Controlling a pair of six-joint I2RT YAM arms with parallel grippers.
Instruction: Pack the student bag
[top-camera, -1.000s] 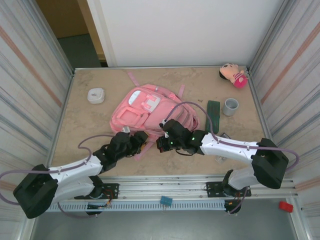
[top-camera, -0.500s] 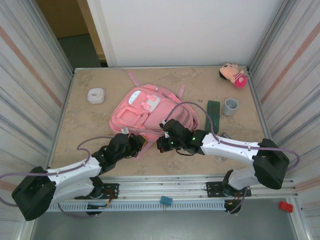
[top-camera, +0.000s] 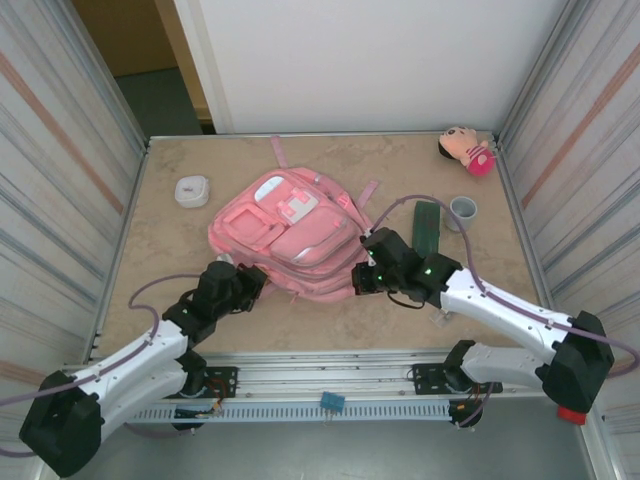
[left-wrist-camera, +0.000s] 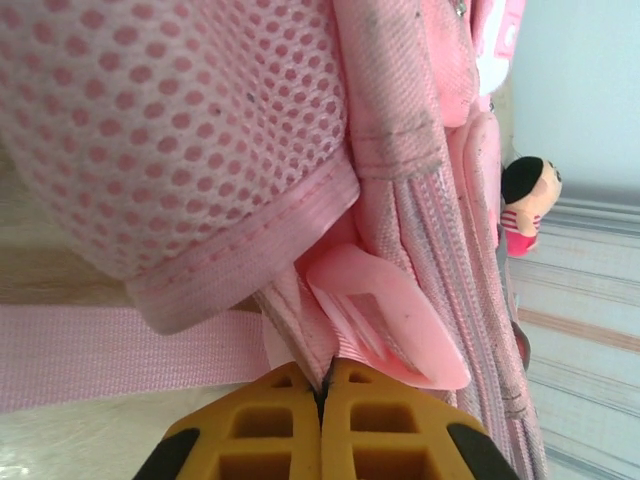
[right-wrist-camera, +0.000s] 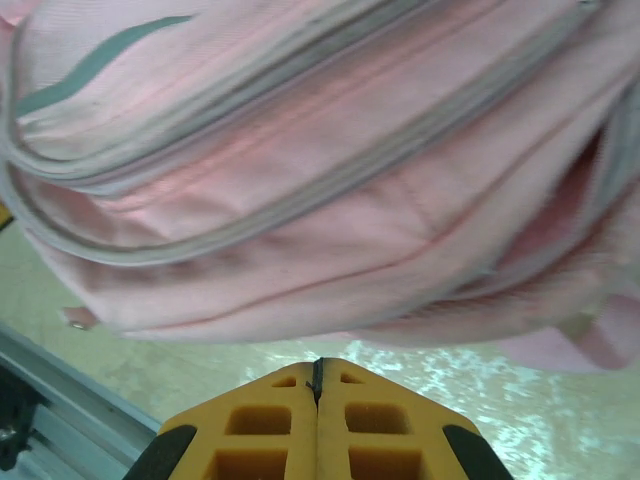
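The student bag (top-camera: 290, 235), a large pink backpack, lies front side up in the middle of the table. My left gripper (top-camera: 248, 280) sits at the bag's near left edge. In the left wrist view its yellow fingers (left-wrist-camera: 250, 440) are shut on a fold of the bag's pink strap webbing (left-wrist-camera: 300, 330), beside a pink plastic buckle (left-wrist-camera: 385, 320). My right gripper (top-camera: 360, 281) is at the bag's near right corner. Its fingers (right-wrist-camera: 380, 430) are shut, with bare table between their tips and the bag (right-wrist-camera: 300, 150); nothing shows between them.
A pink plush doll (top-camera: 466, 150) lies at the back right corner, with a grey cup (top-camera: 462, 210) and a dark green flat item (top-camera: 426, 225) in front of it. A white round box (top-camera: 192, 190) sits at the left. Metal walls close in both sides.
My left gripper has shut on the bag's strap and drawn back to the left. The bag has turned and shifted toward the far left. My right gripper has moved right.
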